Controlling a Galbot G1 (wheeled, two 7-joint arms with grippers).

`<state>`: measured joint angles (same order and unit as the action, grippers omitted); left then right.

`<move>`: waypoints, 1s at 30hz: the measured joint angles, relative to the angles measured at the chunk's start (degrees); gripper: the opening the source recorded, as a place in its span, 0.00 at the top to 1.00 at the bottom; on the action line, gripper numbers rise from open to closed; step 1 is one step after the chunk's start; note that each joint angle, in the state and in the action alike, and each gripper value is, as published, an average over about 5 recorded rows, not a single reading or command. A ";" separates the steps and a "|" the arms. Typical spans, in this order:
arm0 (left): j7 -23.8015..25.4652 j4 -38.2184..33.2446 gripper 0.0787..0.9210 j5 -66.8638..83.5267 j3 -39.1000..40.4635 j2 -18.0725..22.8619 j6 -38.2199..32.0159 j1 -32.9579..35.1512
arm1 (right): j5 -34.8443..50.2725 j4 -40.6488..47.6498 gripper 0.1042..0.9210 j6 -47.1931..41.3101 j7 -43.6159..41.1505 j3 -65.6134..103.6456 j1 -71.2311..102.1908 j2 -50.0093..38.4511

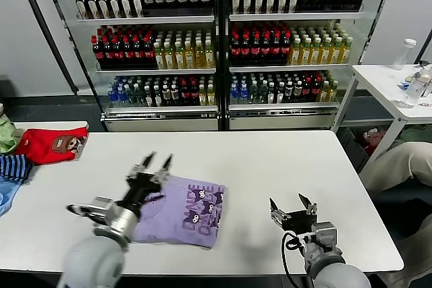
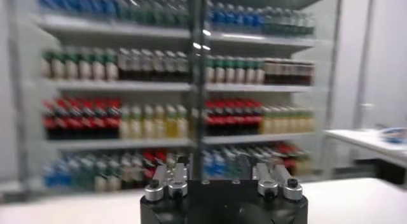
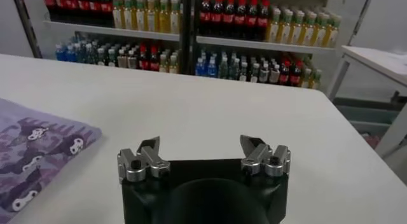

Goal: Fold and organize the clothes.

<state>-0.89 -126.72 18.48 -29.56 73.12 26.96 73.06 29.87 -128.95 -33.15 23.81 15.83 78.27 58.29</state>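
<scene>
While our left gripper hangs raised over the near-left part of the table, its fingers stand apart and hold nothing, their tips pointing toward the drinks shelves.

Item: right gripper, fingers likewise spread and empty, low over the table's near-right part, well apart from the garment.

Item: lavender T-shirt, folded into a rough rectangle, dark purple print facing up, lying flat on the white table just beneath and beside our left gripper.

Item: red garment and blue striped garment, at the far-left edge, not ours to handle.

Risks, as we judge them: a left gripper coming down with spread fingers may snag only the top layer and drag the fold open; a push toward the near edge could slide the shirt off; reaching left could catch the wrong garments.
</scene>
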 measured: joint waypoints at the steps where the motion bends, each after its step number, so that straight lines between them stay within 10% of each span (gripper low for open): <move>1: -0.04 0.34 0.41 -0.11 -1.63 -0.86 -0.67 0.15 | 0.09 0.45 0.12 0.00 -0.16 -0.42 -0.76 0.13; 10: 0.84 2.43 0.14 -3.44 -10.20 -3.79 -6.89 3.10 | 4.47 6.34 0.12 -0.07 0.91 -9.68 -10.97 4.11; 30: 2.95 4.62 0.12 -8.00 -13.63 -1.14 -12.34 5.71 | 20.27 13.76 0.25 0.09 13.35 -24.74 -18.69 9.52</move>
<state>2.06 -122.09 10.48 -43.19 71.99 14.62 78.77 50.15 -115.19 -33.06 37.16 -8.91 59.58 67.81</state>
